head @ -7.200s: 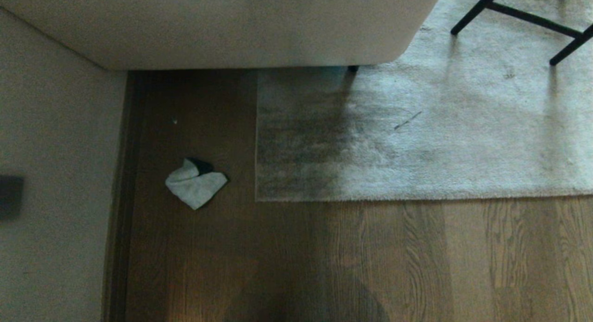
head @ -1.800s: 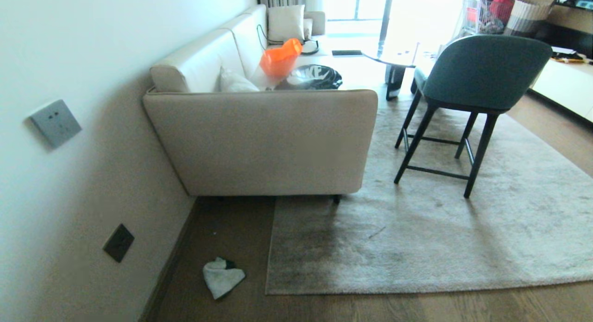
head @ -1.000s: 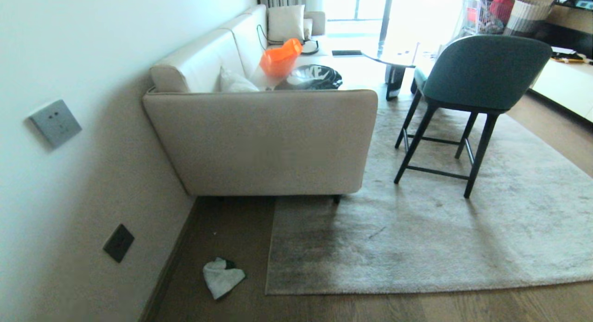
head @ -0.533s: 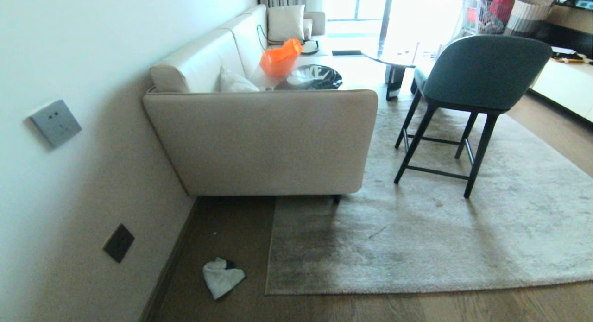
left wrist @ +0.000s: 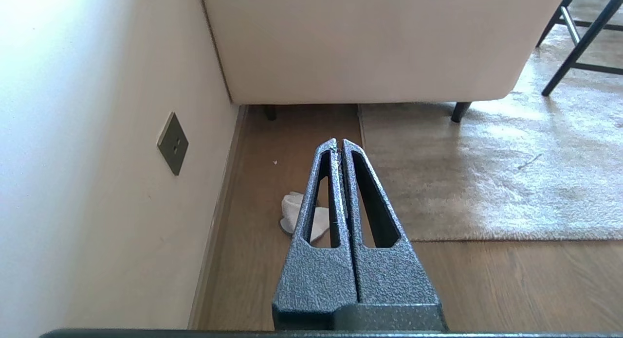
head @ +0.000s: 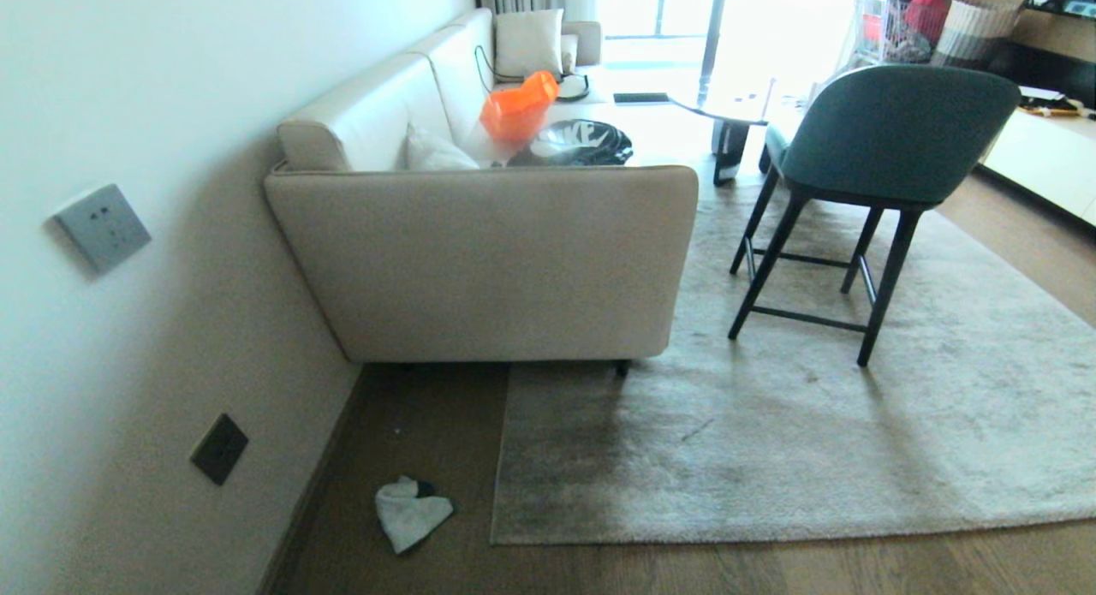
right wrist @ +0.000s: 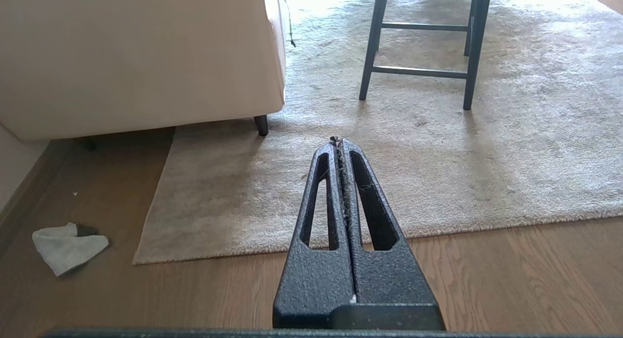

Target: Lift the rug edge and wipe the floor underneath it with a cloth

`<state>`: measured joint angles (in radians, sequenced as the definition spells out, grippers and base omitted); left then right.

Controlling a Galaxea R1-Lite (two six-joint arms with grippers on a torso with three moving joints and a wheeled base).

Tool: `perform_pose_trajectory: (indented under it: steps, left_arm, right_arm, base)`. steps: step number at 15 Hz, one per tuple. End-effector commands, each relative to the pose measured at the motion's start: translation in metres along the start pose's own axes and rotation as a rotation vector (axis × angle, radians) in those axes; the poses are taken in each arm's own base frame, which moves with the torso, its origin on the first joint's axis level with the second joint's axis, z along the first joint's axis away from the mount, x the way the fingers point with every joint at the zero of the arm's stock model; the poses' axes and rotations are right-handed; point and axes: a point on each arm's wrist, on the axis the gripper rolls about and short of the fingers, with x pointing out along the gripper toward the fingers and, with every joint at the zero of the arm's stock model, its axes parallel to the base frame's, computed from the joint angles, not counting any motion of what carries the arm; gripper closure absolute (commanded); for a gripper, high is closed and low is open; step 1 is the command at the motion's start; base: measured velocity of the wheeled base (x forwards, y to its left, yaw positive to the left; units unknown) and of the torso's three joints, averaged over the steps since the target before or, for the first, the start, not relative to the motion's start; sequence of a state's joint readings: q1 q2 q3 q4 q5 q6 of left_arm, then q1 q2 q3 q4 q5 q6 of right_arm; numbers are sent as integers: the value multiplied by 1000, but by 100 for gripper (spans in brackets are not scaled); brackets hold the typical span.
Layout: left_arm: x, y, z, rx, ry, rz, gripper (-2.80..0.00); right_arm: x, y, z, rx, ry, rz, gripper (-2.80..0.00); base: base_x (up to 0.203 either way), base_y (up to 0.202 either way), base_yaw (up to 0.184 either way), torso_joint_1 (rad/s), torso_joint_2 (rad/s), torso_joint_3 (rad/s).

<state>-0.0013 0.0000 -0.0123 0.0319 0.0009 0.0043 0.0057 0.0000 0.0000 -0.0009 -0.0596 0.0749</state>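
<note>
The pale grey-green cloth lies crumpled on the brown wood floor, between the wall and the rug. The rug edge with its square corner lies flat just right of the cloth. In the left wrist view my left gripper is shut and empty, held well above the floor, with the cloth partly hidden behind its fingers. My right gripper is shut too, empty, high over the rug's front border; the cloth shows far off to its side. Neither arm appears in the head view.
A beige sofa stands against the wall over the rug's back corner. A grey-green chair with black legs stands on the rug. A dark wall socket sits low on the wall. Bare floor runs along the rug's front.
Since the oldest frame the head camera has risen, so the view widened from floor close-up to the room. Over the last two seconds nothing has moved.
</note>
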Motion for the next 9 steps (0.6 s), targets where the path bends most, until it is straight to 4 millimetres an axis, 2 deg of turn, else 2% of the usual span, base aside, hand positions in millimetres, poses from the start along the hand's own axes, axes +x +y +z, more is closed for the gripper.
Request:
perform_pose_trajectory:
  steps: [1, 9]
  left_arm:
    - [0, 0, 0, 0, 0, 2, 0]
    - [0, 0, 0, 0, 0, 0, 0]
  right_arm:
    - [0, 0, 0, 0, 1, 0, 0]
    - [0, 0, 0, 0, -2, 0, 0]
  base:
    - [0, 0, 0, 0, 0, 0]
    - [0, 0, 0, 0, 0, 0]
